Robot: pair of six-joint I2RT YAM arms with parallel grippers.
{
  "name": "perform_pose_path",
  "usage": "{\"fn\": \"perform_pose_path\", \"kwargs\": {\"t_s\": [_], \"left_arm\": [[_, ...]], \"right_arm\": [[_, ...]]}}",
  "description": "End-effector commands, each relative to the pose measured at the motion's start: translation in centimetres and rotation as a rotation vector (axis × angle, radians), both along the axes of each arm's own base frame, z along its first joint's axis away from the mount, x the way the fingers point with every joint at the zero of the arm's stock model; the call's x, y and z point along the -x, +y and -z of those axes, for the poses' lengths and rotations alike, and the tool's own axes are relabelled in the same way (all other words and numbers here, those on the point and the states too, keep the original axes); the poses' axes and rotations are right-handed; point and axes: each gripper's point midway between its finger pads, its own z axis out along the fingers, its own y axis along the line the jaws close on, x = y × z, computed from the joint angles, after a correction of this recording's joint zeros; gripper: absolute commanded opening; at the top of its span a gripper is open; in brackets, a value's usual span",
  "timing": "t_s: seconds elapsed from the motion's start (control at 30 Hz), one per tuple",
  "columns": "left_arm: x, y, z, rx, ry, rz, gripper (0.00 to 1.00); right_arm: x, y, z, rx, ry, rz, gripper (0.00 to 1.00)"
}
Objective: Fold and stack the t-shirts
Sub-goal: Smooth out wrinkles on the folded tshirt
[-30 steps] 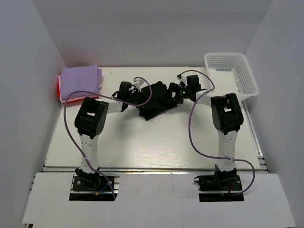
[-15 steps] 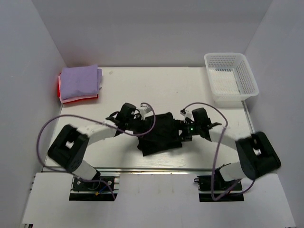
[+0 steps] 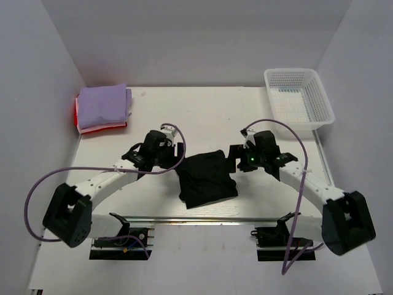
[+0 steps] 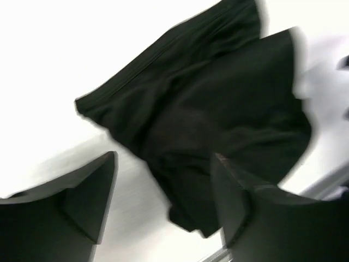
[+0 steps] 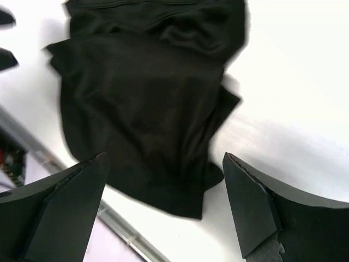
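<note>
Right tool (image 3: pixel 234 160) spread beside black t-shirt (image 3: pixel 206 178), lengthwise near-far

bg: grey walls (image 3: pixel 196 37) closing in on three sides | white table (image 3: pixel 202 126) sitting under even, soft light | metal rail (image 3: pixel 245 217) running along near edge | white mesh basket (image 3: pixel 302 126) sitting at far-right corner

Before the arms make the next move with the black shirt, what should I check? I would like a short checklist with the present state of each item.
1. Left gripper open, holding nothing: ok.
2. Right gripper open, holding nothing: ok.
3. Black t-shirt wholly on the table: ok, but close to the near edge.
4. Black t-shirt folded neatly: not ok, rumpled with uneven edges.
5. Lavender t-shirt lying on top of the red-pink t-shirt: ok.
</note>
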Motion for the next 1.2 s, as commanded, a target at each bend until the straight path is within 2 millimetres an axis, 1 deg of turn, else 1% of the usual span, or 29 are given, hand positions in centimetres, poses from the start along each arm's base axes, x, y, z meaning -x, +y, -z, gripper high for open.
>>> {"fn": "perform_pose_path", "kwargs": {"t_s": [0.0, 0.03, 0.13, 0.17, 0.2, 0.23, 0.27, 0.33, 0.37, 0.4, 0.43, 0.5, 0.53, 0.6, 0.63, 0.67, 0.7, 0.73, 0.77, 0.8, 0.83, 0.87, 0.9, 0.93, 0.97, 1.0, 1.07, 1.1, 1.17], "left_arm": [[-0.8, 0.9, 1.3, -0.06, 0.033, -0.052, 0.76], [-0.8, 0.6, 1.9, -0.061, 0.047, -0.044, 0.73], [-1.2, -0.1, 2.3, -0.041, 0.047, -0.025, 0.61], [-1.1, -0.1, 2.9, -0.051, 0.062, -0.025, 0.59], [-1.4, -0.2, 3.0, -0.048, 0.057, -0.025, 0.55], [-1.6, -0.4, 2.9, -0.048, 0.057, -0.025, 0.53], [-1.6, -0.5, 3.5, -0.048, 0.069, -0.019, 0.52], [-1.7, -0.6, 3.9, -0.055, 0.08, -0.018, 0.49], [-1.7, -0.6, 4.2, -0.065, 0.084, -0.012, 0.47], [-1.5, -0.7, 5.0, -0.072, 0.107, -0.006, 0.44], [-1.8, -0.8, 5.0, -0.073, 0.107, -0.005, 0.41], [-2.1, -1.2, 5.0, -0.065, 0.108, 0.001, 0.34], [-2.0, -1.2, 5.4, -0.071, 0.117, 0.001, 0.24], [-2.1, -1.6, 4.9, -0.053, 0.116, 0.017, 0.04], [-2.1, -1.6, 4.9, -0.058, 0.111, 0.023, 0.0], [-2.1, -1.8, 3.6, -0.031, 0.082, 0.031, 0.0], [-2.0, -2.0, 2.7, -0.012, 0.068, 0.041, 0.0], [-1.6, -1.8, 2.5, -0.003, 0.054, 0.042, 0.0], [-1.3, -2.0, 1.7, 0.02, 0.034, 0.066, 0.0], [-1.1, -2.1, -0.3, 0.057, -0.016, 0.076, 0.0], [-0.3, -2.3, -0.7, 0.072, -0.025, 0.096, 0.0], [-0.1, -2.4, -1.9, 0.093, -0.05, 0.104, 0.0], [0.8, -2.6, -3.4, 0.122, -0.092, 0.139, 0.0], [1.5, -2.5, -3.6, 0.137, -0.094, 0.157, 0.0], [2.1, -2.8, -4.4, 0.169, -0.11, 0.185, 0.0], [2.1, -2.7, -5.2, 0.18, -0.131, 0.186, 0.0], [2.7, -2.4, -5.7, 0.191, -0.151, 0.187, 0.0], [2.7, -2.2, -5.4, 0.179, -0.144, 0.177, 0.0], [1.6, -1.0, -5.4, 0.151, -0.16, 0.098, 0.0]], "right_arm": [[-2.7, 0.6, -0.5, 0.018, -0.049, 0.014, 0.9], [-3.3, 1.0, 0.2, 0.013, -0.029, 0.009, 0.88], [-4.6, 1.7, 0.3, 0.001, -0.03, 0.01, 0.78], [-4.8, 1.9, 1.0, 0.01, -0.018, 0.008, 0.74], [-5.1, 1.9, 1.5, 0.018, -0.004, 0.007, 0.72], [-5.4, 2.1, 1.5, 0.02, -0.007, 0.008, 0.72], [-5.5, 2.2, 2.6, 0.029, 0.018, 0.004, 0.71], [-6.2, 2.6, 2.4, 0.017, 0.005, 0.014, 0.68], [-6.5, 2.6, 3.0, 0.022, 0.016, 0.022, 0.66], [-6.9, 2.7, 2.8, 0.017, 0.01, 0.022, 0.63], [-7.3, 2.8, 3.1, 0.019, 0.014, 0.029, 0.58], [-7.5, 3.1, 3.4, 0.022, 0.022, 0.025, 0.5], [-7.6, 3.1, 3.2, 0.02, 0.018, 0.025, 0.35], [-7.5, 3.0, 3.4, 0.017, 0.03, 0.032, 0.11], [-7.5, 3.3, 2.8, 0.002, 0.017, 0.025, 0.0], [-7.2, 3.1, 3.0, 0.001, 0.023, 0.03, 0.0], [-7.1, 3.1, 1.4, -0.019, -0.014, 0.028, 0.0], [-6.8, 3.2, 1.0, -0.028, -0.021, 0.025, 0.0], [-6.2, 2.8, 1.3, -0.014, -0.006, 0.023, 0.0], [-5.9, 2.7, 0.9, -0.014, -0.009, 0.023, 0.0], [-5.6, 2.4, -0.9, -0.029, -0.055, 0.023, 0.0], [-5.1, 2.0, -0.9, -0.021, -0.051, 0.03, 0.0], [-4.4, 1.6, -2.2, -0.031, -0.079, 0.037, 0.0], [-4.2, 1.4, -2.7, -0.036, -0.092, 0.038, 0.0], [-3.6, 1.1, -3.1, -0.037, -0.101, 0.044, 0.0], [-3.1, 0.7, -2.9, -0.032, -0.088, 0.051, 0.0], [-2.7, 0.6, -4.1, -0.048, -0.12, 0.049, 0.0], [-2.9, 0.6, -4.4, -0.053, -0.136, 0.053, 0.0], [-3.4, 0.4, -4.4, -0.046, -0.148, 0.074, 0.0]]}}
